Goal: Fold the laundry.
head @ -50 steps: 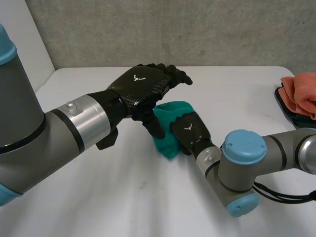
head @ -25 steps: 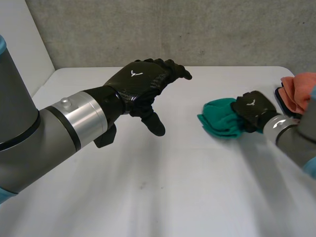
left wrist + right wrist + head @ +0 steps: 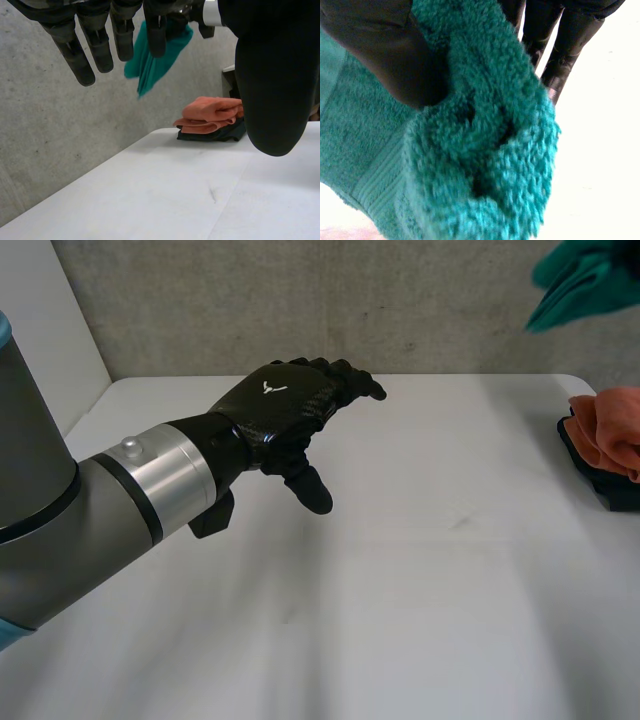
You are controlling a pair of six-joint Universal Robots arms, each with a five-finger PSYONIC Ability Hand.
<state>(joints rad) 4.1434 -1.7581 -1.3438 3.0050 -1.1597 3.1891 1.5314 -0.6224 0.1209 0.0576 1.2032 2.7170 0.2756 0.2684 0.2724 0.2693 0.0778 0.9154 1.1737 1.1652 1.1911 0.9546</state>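
Note:
A teal towel hangs bunched high in the air above the table's far right corner. In the right wrist view my right hand is shut on this teal towel, its thumb and fingers pinching the thick folds. My left hand hovers open over the middle of the white table, fingers straight and thumb pointing down, holding nothing. Past the fingers of my left hand, the teal towel dangles well above the table.
A folded orange towel lies on a black cloth at the table's right edge; both also appear beyond my left hand as orange towel and black cloth. A grey wall stands behind the table.
My right hand gripped the teal towel near the table's middle, carried it right, then lifted it high above the far right corner. My left hand stayed in place, open.

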